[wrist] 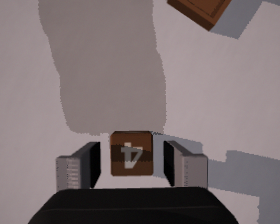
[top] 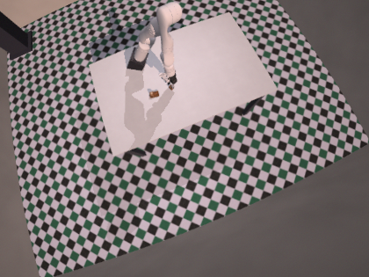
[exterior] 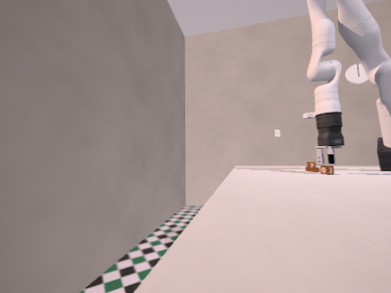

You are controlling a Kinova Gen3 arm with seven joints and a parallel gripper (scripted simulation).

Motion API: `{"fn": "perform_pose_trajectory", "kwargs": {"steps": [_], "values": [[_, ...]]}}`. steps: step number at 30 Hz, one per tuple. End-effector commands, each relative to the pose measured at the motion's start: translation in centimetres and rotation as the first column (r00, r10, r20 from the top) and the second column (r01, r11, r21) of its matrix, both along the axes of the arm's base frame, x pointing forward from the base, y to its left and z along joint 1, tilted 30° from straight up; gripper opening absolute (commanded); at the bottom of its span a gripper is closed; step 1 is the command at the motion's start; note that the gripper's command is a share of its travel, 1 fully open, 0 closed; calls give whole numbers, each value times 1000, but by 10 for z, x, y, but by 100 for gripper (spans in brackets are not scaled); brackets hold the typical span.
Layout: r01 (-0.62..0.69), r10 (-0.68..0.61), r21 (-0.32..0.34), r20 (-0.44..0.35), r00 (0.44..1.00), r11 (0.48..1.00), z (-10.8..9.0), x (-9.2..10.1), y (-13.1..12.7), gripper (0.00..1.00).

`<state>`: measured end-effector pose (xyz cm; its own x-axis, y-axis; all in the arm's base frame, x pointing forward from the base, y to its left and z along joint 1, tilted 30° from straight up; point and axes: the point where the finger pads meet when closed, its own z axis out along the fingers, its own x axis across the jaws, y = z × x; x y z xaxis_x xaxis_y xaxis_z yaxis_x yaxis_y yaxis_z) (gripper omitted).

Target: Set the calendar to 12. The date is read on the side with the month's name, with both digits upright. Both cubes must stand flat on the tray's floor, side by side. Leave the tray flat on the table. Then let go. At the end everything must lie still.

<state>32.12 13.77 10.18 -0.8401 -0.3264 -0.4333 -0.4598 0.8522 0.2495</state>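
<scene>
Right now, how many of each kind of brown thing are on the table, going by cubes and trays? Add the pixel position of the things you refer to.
Cubes: 2 (the loose cube (top: 171,87) (exterior: 327,169) (wrist: 132,162) below the gripper (top: 169,82) (exterior: 326,162) (wrist: 132,157), and the other cube (exterior: 311,165) at the tray)
Trays: 1 (the tray (top: 156,96) (exterior: 316,170) (wrist: 192,15))
Total: 3

Puts one cube on the surface, under the pincer and, seen from the wrist, between its fingers, apart from both. Sets the tray near that cube on the same surface, left of it from the top and exterior, ahead and right from the wrist, with another cube in it. Places the arm's base right of both in the exterior view.
</scene>
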Motion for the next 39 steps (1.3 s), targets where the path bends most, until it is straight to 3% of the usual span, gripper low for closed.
{"fn": "perform_pose_trajectory", "kwargs": {"steps": [1, 26, 39], "values": [[0, 0, 0, 1, 1000, 1000, 0, 0, 0, 87], [0, 0, 0, 1, 1000, 1000, 2, 0, -1, 87], [0, 0, 0, 1, 1000, 1000, 12, -4, -6, 87]]}}
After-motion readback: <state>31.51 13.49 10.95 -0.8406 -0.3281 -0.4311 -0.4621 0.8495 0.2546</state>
